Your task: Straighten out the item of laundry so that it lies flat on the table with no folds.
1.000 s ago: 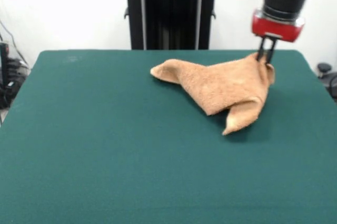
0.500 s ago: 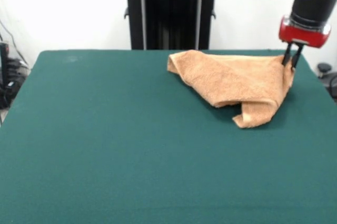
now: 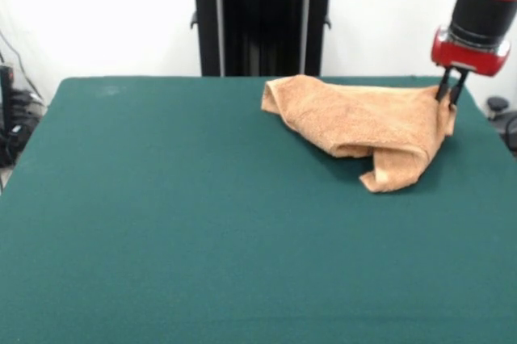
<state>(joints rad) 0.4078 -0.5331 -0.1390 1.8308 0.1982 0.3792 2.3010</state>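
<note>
The orange-tan towel lies crumpled on the dark green table at the far right in the front view. One corner is pulled up at the right, and a folded flap hangs down to the table at the front right. My gripper comes down from the upper right and is shut on that raised right corner of the towel, holding it a little above the table near the table's right edge.
The robot's black pedestal stands behind the table's far edge at the middle. Cables and dark gear sit off the table at the left and right.
My gripper has dragged the towel to the right across the table by its corner. The towel has kept about the same width and its left end has slid right.
</note>
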